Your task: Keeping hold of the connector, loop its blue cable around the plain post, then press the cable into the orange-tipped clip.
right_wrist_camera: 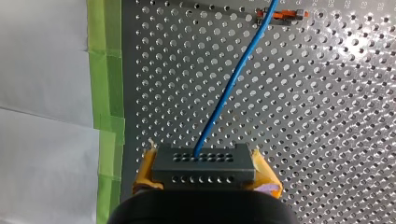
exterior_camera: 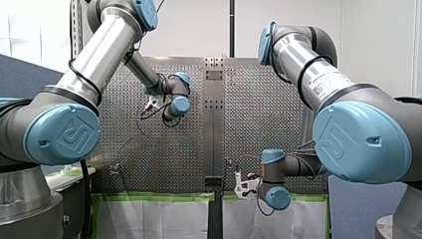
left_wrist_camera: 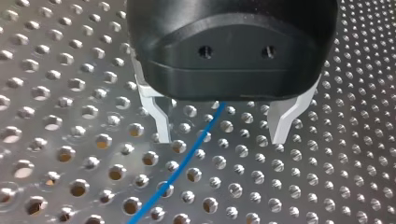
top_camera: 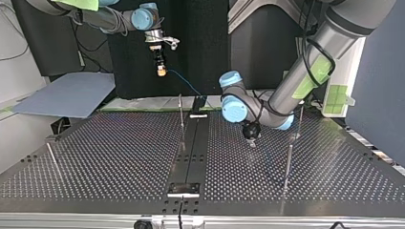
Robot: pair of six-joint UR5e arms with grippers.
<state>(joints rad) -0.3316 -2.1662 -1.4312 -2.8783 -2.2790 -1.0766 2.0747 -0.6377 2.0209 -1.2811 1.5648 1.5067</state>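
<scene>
My right gripper (right_wrist_camera: 205,176) has its yellow pads shut on a dark grey connector (right_wrist_camera: 203,161). The blue cable (right_wrist_camera: 233,79) leaves the connector and runs across the perforated table to an orange-tipped clip (right_wrist_camera: 286,15), which it crosses. In the top view my right gripper (top_camera: 161,67) hangs high above the table's far edge, with the cable (top_camera: 187,86) sloping down from it. My left gripper (left_wrist_camera: 222,135) stands open just above the table, its metal fingers (left_wrist_camera: 161,121) astride the cable (left_wrist_camera: 187,158) without touching it. A thin post (top_camera: 181,114) stands near the middle rail.
More thin posts (top_camera: 289,160) (top_camera: 300,119) stand at the top view's right, close to my left gripper (top_camera: 251,139), and one (top_camera: 52,157) leans at its left. A dark rail (top_camera: 191,148) runs down the table's middle. Green tape (right_wrist_camera: 105,70) lines the table's edge.
</scene>
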